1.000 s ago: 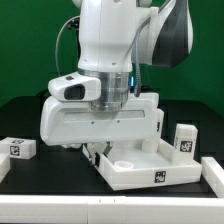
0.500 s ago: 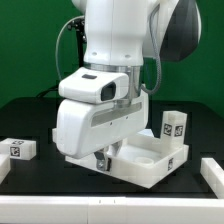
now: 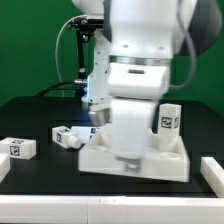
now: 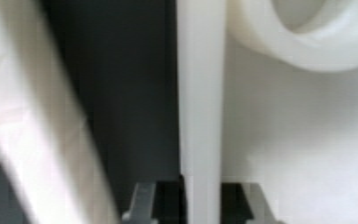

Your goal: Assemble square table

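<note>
The white tray-like tabletop (image 3: 150, 165) is held just above the black table in front of the arm. My gripper (image 3: 125, 155) reaches down onto its near rim, with the fingers mostly hidden by the hand. In the wrist view the gripper (image 4: 197, 196) is shut on the thin white rim wall (image 4: 197, 90), one finger on each side. A round corner socket (image 4: 318, 40) shows beside the wall. One white leg (image 3: 168, 118) stands upright at the tabletop's far right; I cannot tell whether it stands in it or behind it.
A tagged leg (image 3: 66, 136) lies on the table at the exterior view's left of the tabletop. Another leg (image 3: 18, 148) lies further left, near the edge. A white block (image 3: 212, 172) lies at the exterior view's right front edge.
The wrist has turned and the tabletop has swung with it from a skewed pose to square with the table's front. The upright leg now shows further left and higher in the picture.
</note>
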`<state>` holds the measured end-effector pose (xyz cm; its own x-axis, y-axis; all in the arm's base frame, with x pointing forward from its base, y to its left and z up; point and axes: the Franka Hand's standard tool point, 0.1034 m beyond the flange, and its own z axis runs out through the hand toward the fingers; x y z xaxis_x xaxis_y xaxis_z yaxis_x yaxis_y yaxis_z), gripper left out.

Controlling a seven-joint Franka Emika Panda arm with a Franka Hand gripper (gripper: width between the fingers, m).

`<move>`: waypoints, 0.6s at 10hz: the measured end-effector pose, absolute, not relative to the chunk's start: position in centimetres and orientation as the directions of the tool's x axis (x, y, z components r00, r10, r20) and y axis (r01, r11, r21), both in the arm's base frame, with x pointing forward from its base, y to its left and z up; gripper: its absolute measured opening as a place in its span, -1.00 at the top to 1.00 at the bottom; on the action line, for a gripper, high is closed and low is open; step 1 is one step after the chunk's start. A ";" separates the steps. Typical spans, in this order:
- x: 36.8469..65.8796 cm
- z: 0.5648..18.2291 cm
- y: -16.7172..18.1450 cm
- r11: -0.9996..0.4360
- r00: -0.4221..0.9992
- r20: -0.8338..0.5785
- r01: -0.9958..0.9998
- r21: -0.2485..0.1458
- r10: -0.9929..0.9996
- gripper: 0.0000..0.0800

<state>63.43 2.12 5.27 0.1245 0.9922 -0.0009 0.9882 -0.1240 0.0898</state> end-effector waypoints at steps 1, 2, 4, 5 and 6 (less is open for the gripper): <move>63.8 5.3 2.7 -0.036 0.038 -0.010 0.992 0.118 0.999 0.88; 63.6 5.0 2.0 0.011 -0.009 -0.027 0.994 0.111 1.000 0.88; 63.5 4.9 1.7 0.002 0.002 -0.035 0.994 0.109 0.999 0.88; 63.6 4.9 1.6 0.010 -0.005 -0.036 0.993 0.118 0.999 0.88; 63.9 4.7 1.8 -0.020 0.024 -0.030 0.992 0.128 0.999 0.88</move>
